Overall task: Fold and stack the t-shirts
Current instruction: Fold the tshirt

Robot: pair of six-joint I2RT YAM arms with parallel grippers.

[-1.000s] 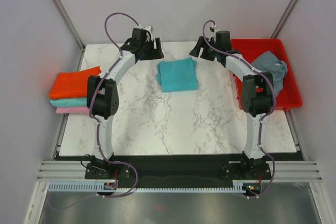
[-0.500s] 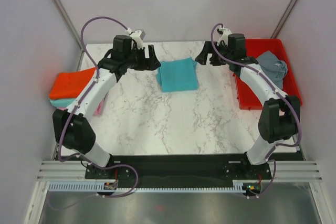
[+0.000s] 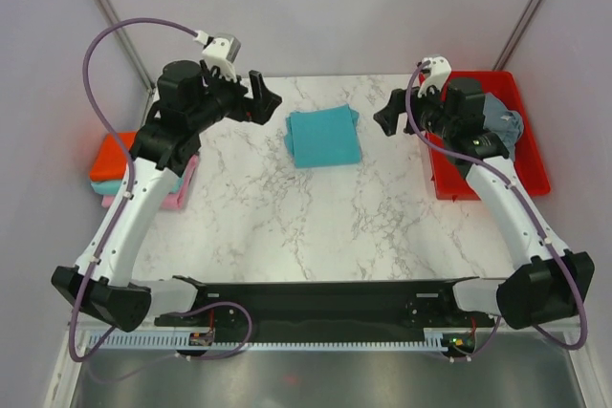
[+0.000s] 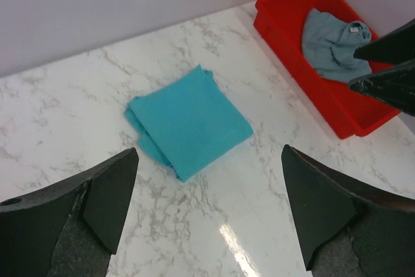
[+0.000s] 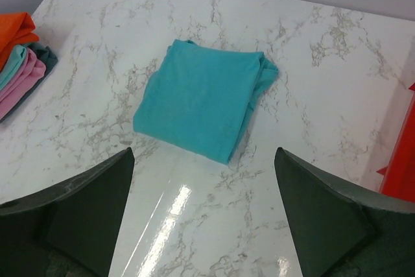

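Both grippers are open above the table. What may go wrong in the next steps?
1. The folded turquoise t-shirt shows loose layered edges; a pinch by the left gripper or the right gripper alone might let it unfold during transfer.
2. The stack of folded t-shirts looks uneven, with layers sticking out, so another shirt may land askew.
3. The grey t-shirt lies crumpled in the red tray; pulling it out might catch the wall.

No legible text, label, brand or number anywhere.
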